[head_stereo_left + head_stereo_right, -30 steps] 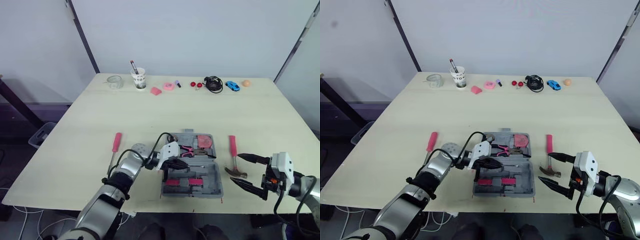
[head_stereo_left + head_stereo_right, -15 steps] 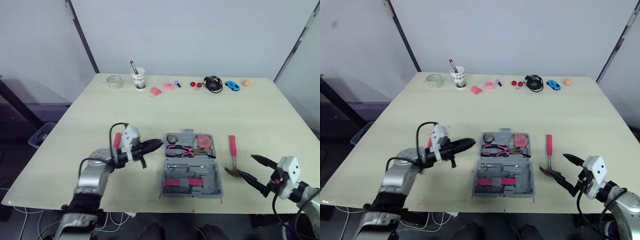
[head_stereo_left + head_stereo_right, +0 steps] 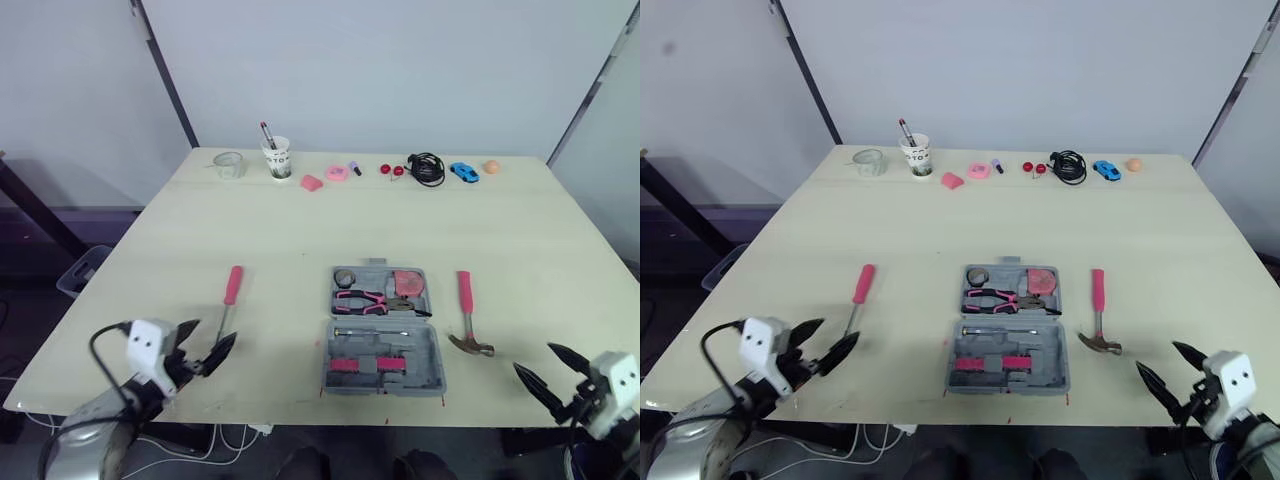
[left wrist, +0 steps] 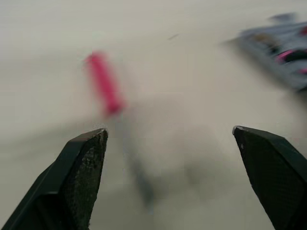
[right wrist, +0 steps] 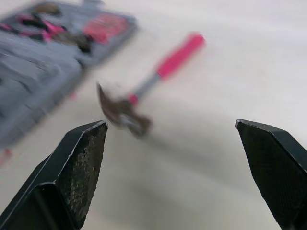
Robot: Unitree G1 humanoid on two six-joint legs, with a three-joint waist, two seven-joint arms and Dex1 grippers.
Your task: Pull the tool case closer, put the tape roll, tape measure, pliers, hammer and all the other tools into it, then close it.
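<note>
The case point(image 3: 383, 330) lies open flat near the front edge of the tabletop point(image 3: 300, 230), about midway across. Its far half holds the pliers point(image 3: 360, 298), with the tape roll point(image 3: 344, 277) in the corner towards the robot's left and the pink tape measure point(image 3: 407, 282) in the corner towards its right. The near half is grey with two small pink pieces set in it.

The hammer point(image 3: 466, 305) lies on the tabletop just to the right of the case, apart from it, pink handle pointing away and head towards the robot. A screwdriver point(image 3: 230, 296) with a pink handle lies well to the left of the case, shaft towards the robot.

The left end effector point(image 3: 214, 331) hovers at the front edge near the screwdriver's tip, spread wide open and empty; its wrist view looks along the screwdriver. The right end effector point(image 3: 533, 357) hovers over the front right part of the tabletop, nearer the robot than the hammer, also wide open and holding nothing; its wrist view takes in the hammer and the case.

Along the far edge stand a jar point(image 3: 229, 164), a cup point(image 3: 279, 158), a black cable point(image 3: 428, 168), a blue toy car point(image 3: 464, 171) and an orange ball point(image 3: 491, 166).
</note>
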